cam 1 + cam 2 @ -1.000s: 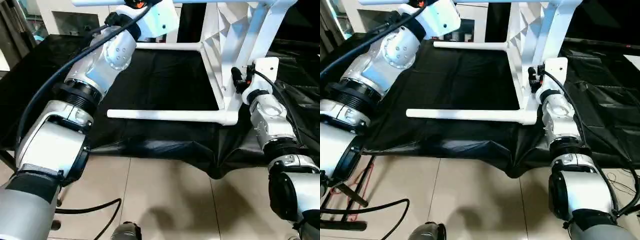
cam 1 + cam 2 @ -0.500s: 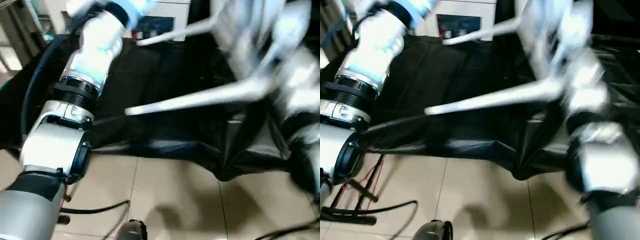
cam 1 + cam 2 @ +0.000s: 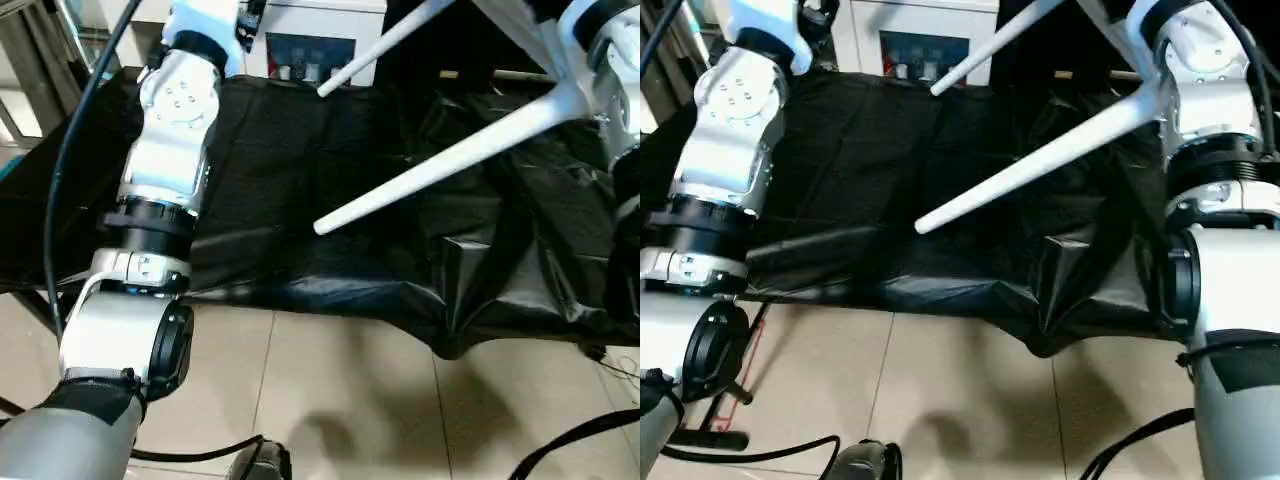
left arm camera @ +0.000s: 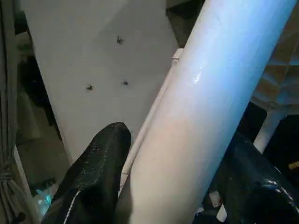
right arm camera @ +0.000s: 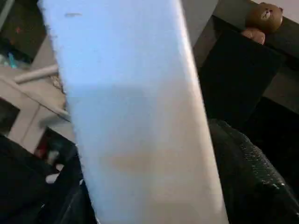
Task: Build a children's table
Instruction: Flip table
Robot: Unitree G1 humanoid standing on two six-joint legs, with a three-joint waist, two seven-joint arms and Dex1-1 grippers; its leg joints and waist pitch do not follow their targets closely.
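Over the black-draped work table (image 3: 300,200) our grippers lift the children's table (image 3: 450,150). Left gripper (image 4: 173,186) clamps a leg (image 4: 205,116); right gripper (image 5: 149,186) apparently grips another white part (image 5: 135,116).

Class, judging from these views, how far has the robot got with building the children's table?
Done: at least two legs are seated and jut out over the black-draped work table. In hand: the left gripper clamps a white leg tube, the right gripper a white part. Left: setting it upright; the other legs cannot be checked.
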